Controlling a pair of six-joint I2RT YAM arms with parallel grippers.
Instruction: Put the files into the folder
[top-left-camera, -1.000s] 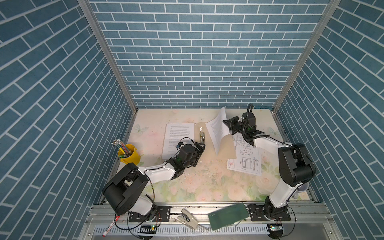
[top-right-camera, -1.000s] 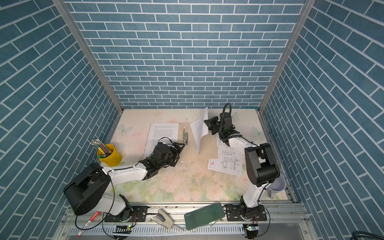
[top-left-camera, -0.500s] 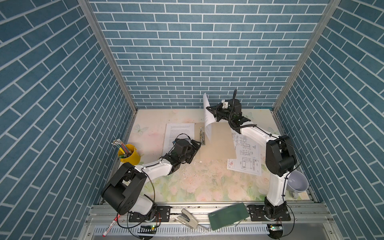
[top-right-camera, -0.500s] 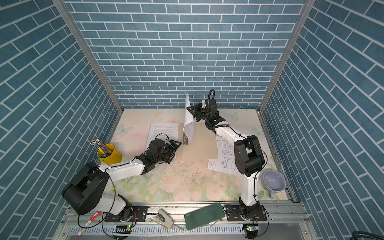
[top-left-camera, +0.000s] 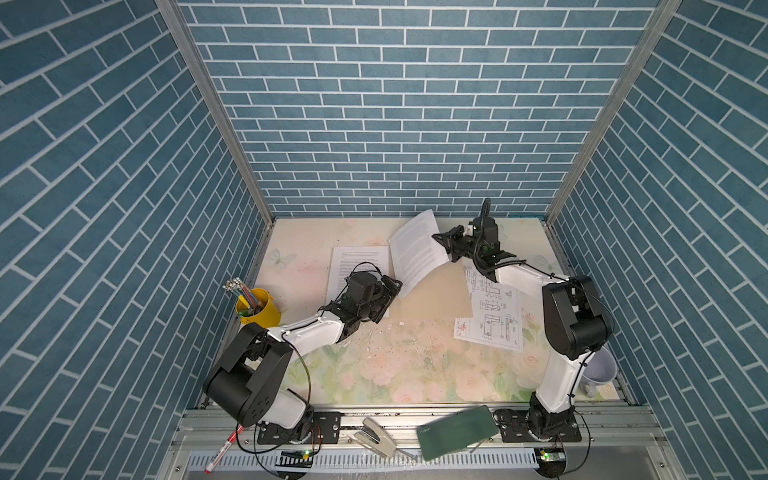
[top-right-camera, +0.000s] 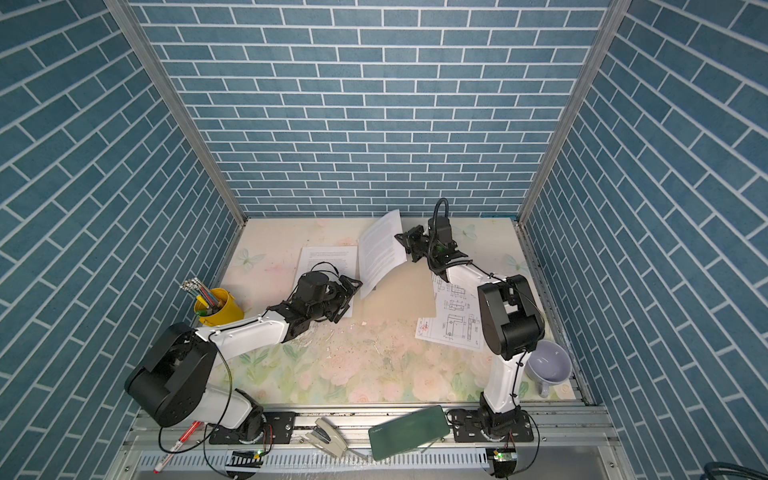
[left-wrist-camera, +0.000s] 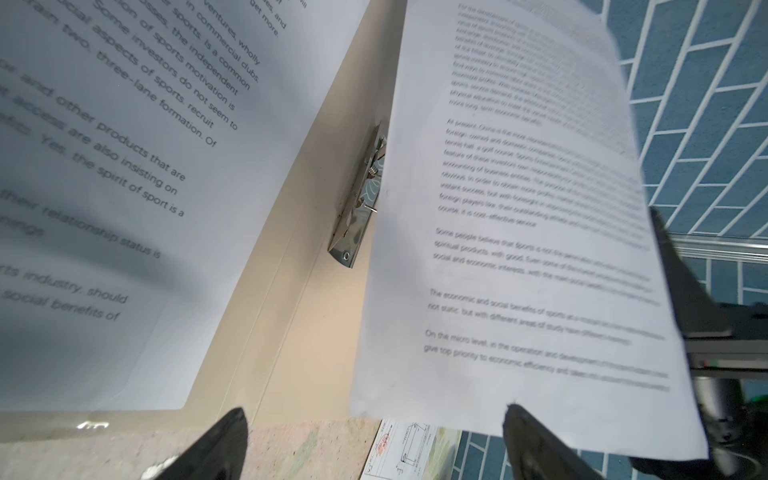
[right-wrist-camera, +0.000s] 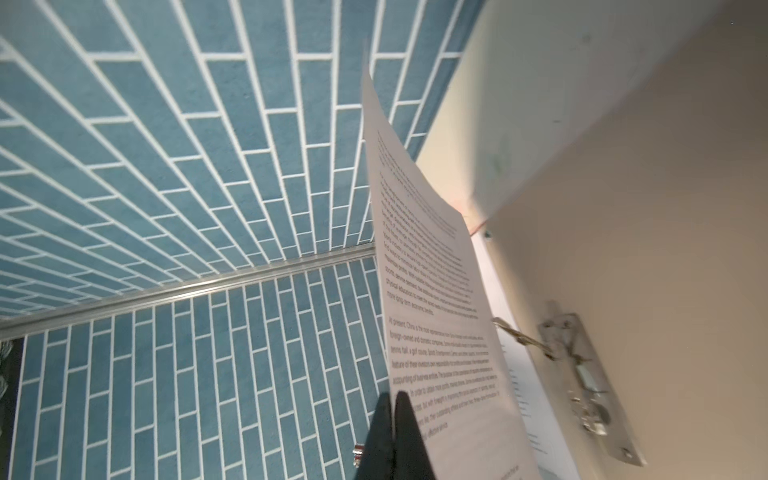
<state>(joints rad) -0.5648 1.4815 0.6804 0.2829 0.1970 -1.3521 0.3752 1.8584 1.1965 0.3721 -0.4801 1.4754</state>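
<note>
Well, my right end effector (right-wrist-camera: 394, 401) was clenched on the edge of one printed text sheet (top-left-camera: 417, 249). It pinched the paper between closed jaws and held it tilted above the counter (top-left-camera: 395, 365). The sheet's lower corner hung over the open folder (top-left-camera: 436, 296). My left end effector (top-left-camera: 390, 300) was released, jaws spread wide with nothing between them. It sat low at the folder's near left part, and in the left wrist view the hanging sheet's bottom edge was just ahead of it.

Further out, the folder lay opened flat on the counter with its metal clip (left-wrist-camera: 359, 199) at the spine. A second text sheet (top-left-camera: 359, 259) rested flat on the folder's left leaf, beside the clip. The drawing sheet (top-left-camera: 492, 316), with its red mark, lay on the counter at the folder's right edge and partly under my right arm.

I judged this to be the middle of the job: one file in, one in the air, one left to fetch. The next move called for lowering the held sheet square to the spine and laying it flat before letting go. The paper was curling, so I reckoned it could snag on the clip or slide off. My free left end effector could steady its loose corner.
</note>
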